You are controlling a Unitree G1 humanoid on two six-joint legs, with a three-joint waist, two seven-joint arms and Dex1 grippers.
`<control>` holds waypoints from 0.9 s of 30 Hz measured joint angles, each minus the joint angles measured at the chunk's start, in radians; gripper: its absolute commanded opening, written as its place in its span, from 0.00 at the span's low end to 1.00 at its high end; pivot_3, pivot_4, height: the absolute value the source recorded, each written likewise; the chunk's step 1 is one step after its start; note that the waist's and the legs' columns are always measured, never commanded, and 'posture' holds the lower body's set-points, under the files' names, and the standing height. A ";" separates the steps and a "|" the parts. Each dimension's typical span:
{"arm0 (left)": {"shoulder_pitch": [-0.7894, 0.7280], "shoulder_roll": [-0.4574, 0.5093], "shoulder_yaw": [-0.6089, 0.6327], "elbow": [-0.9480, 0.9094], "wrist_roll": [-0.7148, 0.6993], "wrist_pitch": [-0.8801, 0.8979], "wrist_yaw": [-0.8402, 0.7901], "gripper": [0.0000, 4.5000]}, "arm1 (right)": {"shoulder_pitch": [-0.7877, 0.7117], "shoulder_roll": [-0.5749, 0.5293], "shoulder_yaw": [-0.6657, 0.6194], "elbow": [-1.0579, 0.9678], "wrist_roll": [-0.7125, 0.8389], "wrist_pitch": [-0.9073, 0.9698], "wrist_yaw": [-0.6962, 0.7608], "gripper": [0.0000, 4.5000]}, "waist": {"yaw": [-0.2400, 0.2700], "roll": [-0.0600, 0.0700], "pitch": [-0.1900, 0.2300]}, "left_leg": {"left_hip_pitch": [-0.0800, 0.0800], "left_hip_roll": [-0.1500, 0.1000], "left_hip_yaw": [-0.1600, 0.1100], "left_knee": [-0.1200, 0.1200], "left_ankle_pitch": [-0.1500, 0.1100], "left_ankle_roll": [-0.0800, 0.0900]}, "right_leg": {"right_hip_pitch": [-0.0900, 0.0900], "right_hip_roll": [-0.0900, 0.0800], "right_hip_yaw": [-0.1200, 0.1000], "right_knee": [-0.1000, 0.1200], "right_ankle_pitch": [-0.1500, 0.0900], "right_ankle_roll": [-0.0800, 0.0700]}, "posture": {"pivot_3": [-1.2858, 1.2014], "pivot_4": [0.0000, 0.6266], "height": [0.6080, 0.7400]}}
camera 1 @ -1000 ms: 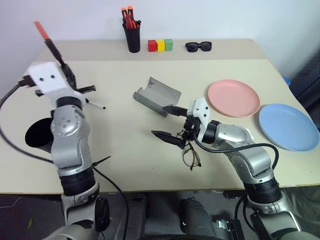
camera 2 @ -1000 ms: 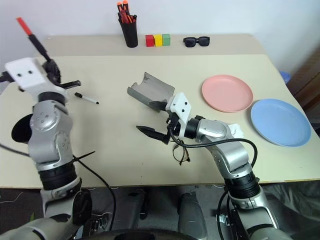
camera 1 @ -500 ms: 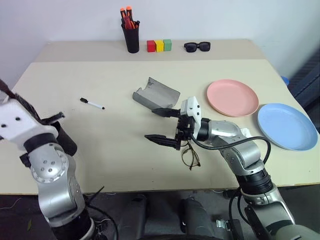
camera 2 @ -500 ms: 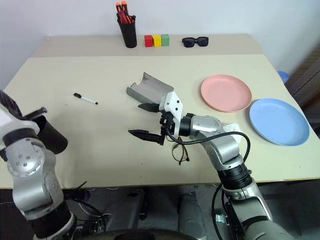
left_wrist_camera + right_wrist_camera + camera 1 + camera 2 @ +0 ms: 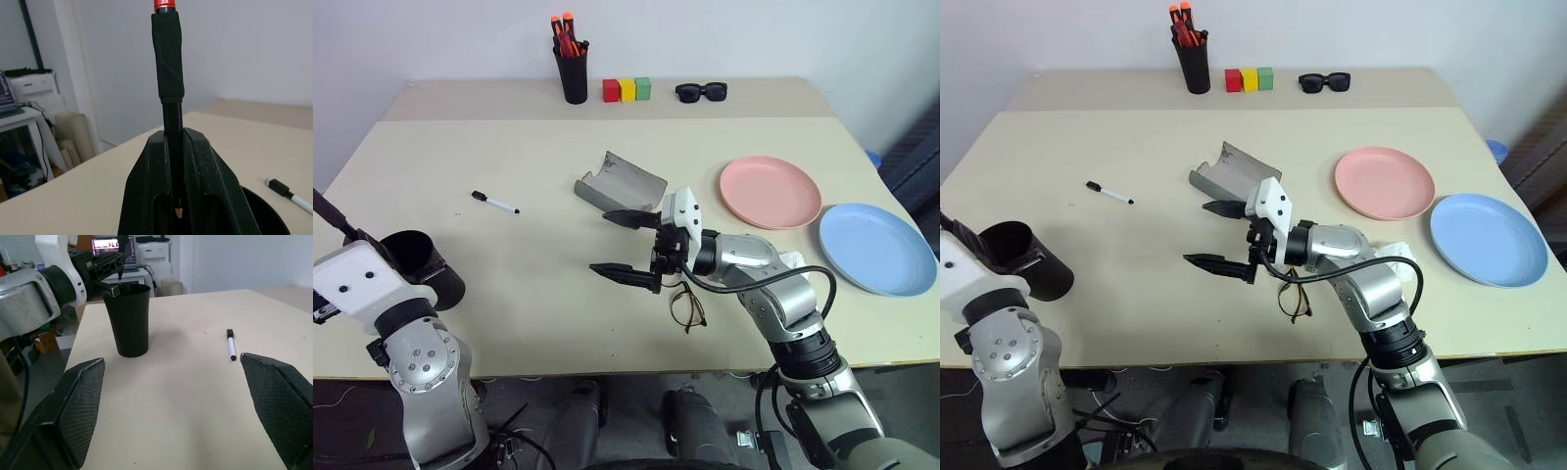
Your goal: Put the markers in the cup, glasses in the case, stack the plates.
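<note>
Currently we're on markers: left gripper [image 5: 174, 196] pinches the black marker [image 5: 167, 73] beside the cup [image 5: 1020, 259], right gripper [image 5: 625, 245] spread empty; next, drop it in.

Red-tipped marker [image 5: 168, 58], tip cropped

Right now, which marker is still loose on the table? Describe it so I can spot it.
Start at the black cup by the table's left edge, then look toward the open grey case. Between them lies the white marker, flat and alone, white-barrelled with black ends, unlike the orange-capped pens standing at the back.
</note>
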 measured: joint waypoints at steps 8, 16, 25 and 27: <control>0.016 -0.019 -0.004 0.014 0.002 -0.019 0.002 0.10 | 0.000 0.001 0.001 0.000 0.000 -0.001 -0.005 1.00 | 0.000 0.000 0.000 | 0.000 0.000 0.000 0.000 0.000 0.000 | 0.000 0.000 0.000 0.000 0.000 0.000 | 0.52 0.24 1.00; 0.017 -0.022 -0.005 0.026 0.010 -0.026 0.003 0.83 | 0.000 0.004 0.005 0.000 -0.001 -0.002 -0.005 1.00 | 0.000 0.000 0.000 | 0.000 0.001 0.000 0.000 -0.001 -0.001 | 0.000 0.000 0.000 0.000 0.000 0.000 | 0.52 0.24 1.00; 0.016 -0.022 -0.007 0.035 0.011 -0.029 0.003 0.83 | 0.001 0.007 0.006 0.000 -0.008 -0.002 -0.006 1.00 | 0.000 0.000 0.000 | 0.000 0.001 0.000 0.000 -0.001 -0.001 | 0.000 0.000 0.000 -0.001 0.000 0.000 | 0.52 0.24 1.00; 0.016 -0.022 -0.007 0.035 0.011 -0.029 0.003 0.83 | 0.002 0.007 0.006 0.000 -0.008 -0.002 -0.006 1.00 | 0.000 0.000 0.000 | 0.000 0.001 0.000 0.000 -0.001 -0.001 | 0.000 0.000 0.000 -0.001 0.000 0.000 | 0.52 0.24 1.00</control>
